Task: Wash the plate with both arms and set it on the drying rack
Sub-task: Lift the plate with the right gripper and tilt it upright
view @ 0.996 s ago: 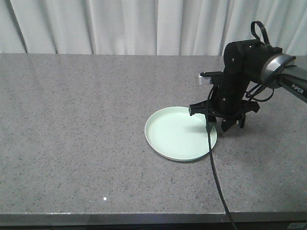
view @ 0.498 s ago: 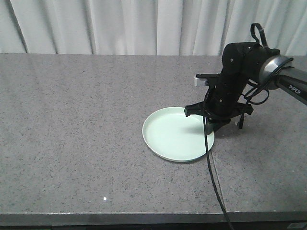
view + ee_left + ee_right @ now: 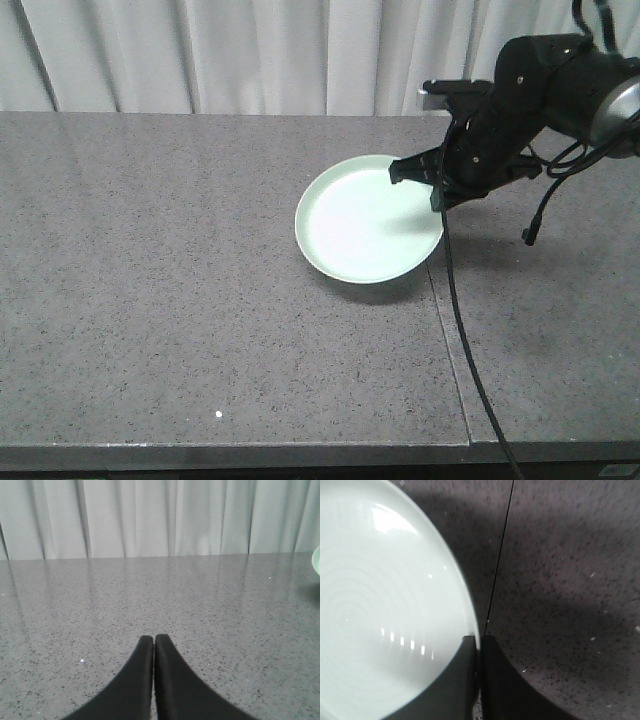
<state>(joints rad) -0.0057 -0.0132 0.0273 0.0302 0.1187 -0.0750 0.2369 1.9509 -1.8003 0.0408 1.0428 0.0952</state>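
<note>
The pale mint-green plate (image 3: 365, 222) hangs tilted above the grey stone counter (image 3: 160, 260), its far right rim pinched by my right gripper (image 3: 438, 190), which is shut on it. In the right wrist view the plate (image 3: 380, 610) fills the left side and its rim runs between the two black fingers of my right gripper (image 3: 479, 639). My left gripper (image 3: 153, 638) is shut with nothing in it and rests low over bare counter; a sliver of the plate (image 3: 316, 560) shows at that view's right edge. The drying rack is out of view.
A black cable (image 3: 455, 330) trails from the right arm down across the counter to its front edge. A thin seam (image 3: 445, 340) splits the counter top. White curtains (image 3: 260, 55) hang behind the counter.
My right gripper has lifted the plate off the counter and carried it up and back, tilting it. The plate's shadow now lies apart beneath it.
</note>
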